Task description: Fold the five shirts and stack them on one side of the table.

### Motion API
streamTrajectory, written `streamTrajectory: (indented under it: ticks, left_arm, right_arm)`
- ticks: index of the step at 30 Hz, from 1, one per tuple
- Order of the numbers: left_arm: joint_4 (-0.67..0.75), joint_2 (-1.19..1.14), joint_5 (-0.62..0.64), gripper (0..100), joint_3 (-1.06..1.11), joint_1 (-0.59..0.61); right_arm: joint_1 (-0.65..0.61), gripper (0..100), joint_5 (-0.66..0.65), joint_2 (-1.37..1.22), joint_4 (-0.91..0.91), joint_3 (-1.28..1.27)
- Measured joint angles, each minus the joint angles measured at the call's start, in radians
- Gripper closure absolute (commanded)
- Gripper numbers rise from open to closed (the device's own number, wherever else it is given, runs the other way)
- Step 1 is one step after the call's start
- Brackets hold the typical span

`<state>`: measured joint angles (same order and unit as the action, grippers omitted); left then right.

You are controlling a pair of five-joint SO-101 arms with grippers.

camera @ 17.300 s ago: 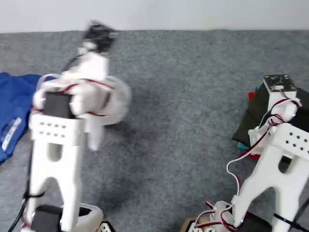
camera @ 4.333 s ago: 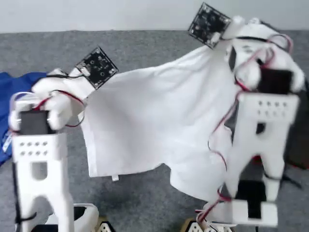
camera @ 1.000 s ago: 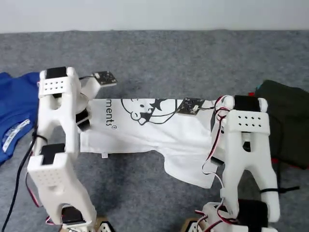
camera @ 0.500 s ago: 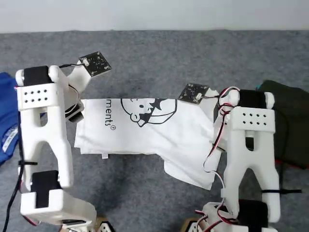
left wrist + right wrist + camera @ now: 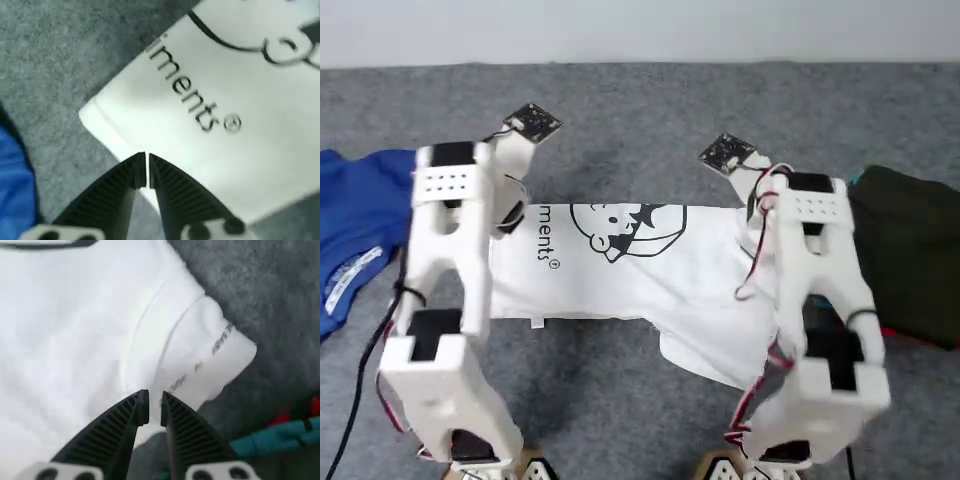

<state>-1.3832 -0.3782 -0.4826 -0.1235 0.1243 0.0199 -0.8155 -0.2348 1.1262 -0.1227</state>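
Note:
A white shirt (image 5: 620, 270) with a black print lies folded in a band across the middle of the grey table. In the left wrist view my left gripper (image 5: 146, 164) hovers shut over the shirt's (image 5: 210, 100) folded corner beside the lettering, with nothing between its fingers. In the right wrist view my right gripper (image 5: 154, 401) is just above the shirt's (image 5: 75, 340) sleeve end, its jaws all but together and holding nothing. In the high view the left arm (image 5: 450, 220) stands over the shirt's left end and the right arm (image 5: 810, 250) over its right end.
A blue shirt (image 5: 350, 240) lies crumpled at the table's left edge, close to the left arm, and appears in the left wrist view as the blue shirt (image 5: 12, 190). A dark folded stack (image 5: 910, 260) with teal and red layers (image 5: 280, 440) sits at the right edge.
The white shirt, held spread in the air 4.3 s ago, now lies folded on the table. Over the last second both arms shifted above its ends while it stayed put.

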Motion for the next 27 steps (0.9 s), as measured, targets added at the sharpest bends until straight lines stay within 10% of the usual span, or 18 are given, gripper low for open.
streamTrajectory:
  ticks: [15,27]
  left_arm:
    - [0.127,-0.207,0.063,98,-0.002,0.003]
    - [0.02,-0.002,0.06,98,-0.023,-0.057]
  right_arm:
    - [0.06,95.9,0.012,-0.494,0.008,0.54]
    - [0.044,95.5,0.055,-0.45,0.414,0.741]
